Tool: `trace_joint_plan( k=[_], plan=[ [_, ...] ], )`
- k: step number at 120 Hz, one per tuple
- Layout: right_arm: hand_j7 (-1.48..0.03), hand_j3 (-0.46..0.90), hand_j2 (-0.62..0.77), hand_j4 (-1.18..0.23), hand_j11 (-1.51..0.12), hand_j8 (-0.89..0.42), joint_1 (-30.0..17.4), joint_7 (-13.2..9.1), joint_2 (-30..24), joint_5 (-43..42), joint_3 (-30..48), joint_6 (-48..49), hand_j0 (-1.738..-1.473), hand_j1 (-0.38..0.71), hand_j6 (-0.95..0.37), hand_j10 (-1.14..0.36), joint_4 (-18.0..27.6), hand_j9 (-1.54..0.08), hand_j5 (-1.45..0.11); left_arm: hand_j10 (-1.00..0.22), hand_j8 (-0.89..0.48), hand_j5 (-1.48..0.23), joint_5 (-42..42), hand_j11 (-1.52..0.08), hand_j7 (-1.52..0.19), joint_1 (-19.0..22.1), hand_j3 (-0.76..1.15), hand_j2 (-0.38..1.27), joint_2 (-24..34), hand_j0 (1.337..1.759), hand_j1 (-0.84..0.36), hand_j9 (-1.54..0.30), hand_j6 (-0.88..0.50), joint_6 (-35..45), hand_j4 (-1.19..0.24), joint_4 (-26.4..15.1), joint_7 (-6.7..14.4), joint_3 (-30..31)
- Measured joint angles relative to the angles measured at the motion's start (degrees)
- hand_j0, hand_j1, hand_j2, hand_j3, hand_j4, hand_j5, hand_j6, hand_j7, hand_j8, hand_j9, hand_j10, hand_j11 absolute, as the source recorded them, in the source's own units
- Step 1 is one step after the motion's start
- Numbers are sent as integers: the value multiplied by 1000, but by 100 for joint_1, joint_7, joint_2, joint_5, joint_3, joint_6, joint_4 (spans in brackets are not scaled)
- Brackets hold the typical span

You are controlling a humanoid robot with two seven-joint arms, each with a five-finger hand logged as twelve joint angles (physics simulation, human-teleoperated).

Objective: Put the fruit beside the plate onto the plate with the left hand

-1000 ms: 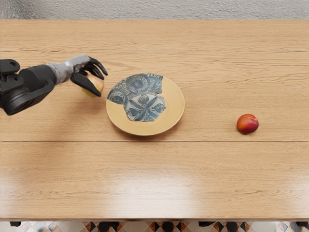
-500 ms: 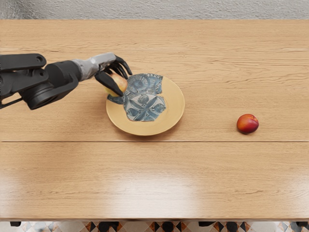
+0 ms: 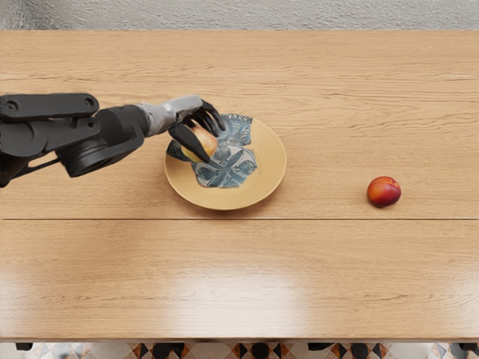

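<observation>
The left robot hand [image 3: 196, 124] is closed around a yellow-orange fruit [image 3: 203, 140]. Its dark fingers [image 3: 212, 117] curl over the top of the fruit and its thumb runs down the near side, so only part of the skin shows between them. The hand and fruit sit over the upper-left part of the plate [image 3: 270, 160], inside its rim and above the edge of the blue-grey pattern [image 3: 224, 166] that covers much of the plate's left half. Whether the fruit rests on the plate or is held just above it cannot be told from this view.

Behind the hand, a light grey wrist joins a bulky dark arm [image 3: 97, 139], which comes in from the left edge and lies low across the worktop [image 3: 239, 269].

The plate is round and ochre-yellow, and it stands a little left of the middle of the pale wooden worktop. Well apart from it, far to the right and slightly nearer the front edge, a red-orange second fruit [image 3: 384, 191] lies alone on the wood. The right arm does not show.
</observation>
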Motion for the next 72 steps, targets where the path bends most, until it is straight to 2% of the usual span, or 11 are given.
trace_joint_plan(
  k=[45,61,72],
  plan=[
    [-26,0,-4,-20,-26,-20,2,0,0,0,0,0,-1658,-324,-20,-20,0,-26,-26,-490,-441,-734,3,-733,-734,163,0,307,-41,1657,-232,-743,-561,13,-561,65,3,25],
    [-26,0,-4,-20,-26,-20,1,-1,0,0,0,0,-1658,-324,-20,-20,1,-26,-26,-287,-262,-424,-66,-423,-424,141,0,167,-37,1658,8,-429,-325,9,-324,67,-6,24],
    [-26,0,-4,-20,-26,-20,2,-1,0,0,0,0,-1658,-324,-20,-20,-1,-26,-26,-185,-169,-273,-86,-272,-273,59,0,107,64,1658,130,-276,-209,-1,-209,67,-8,17]
  ],
)
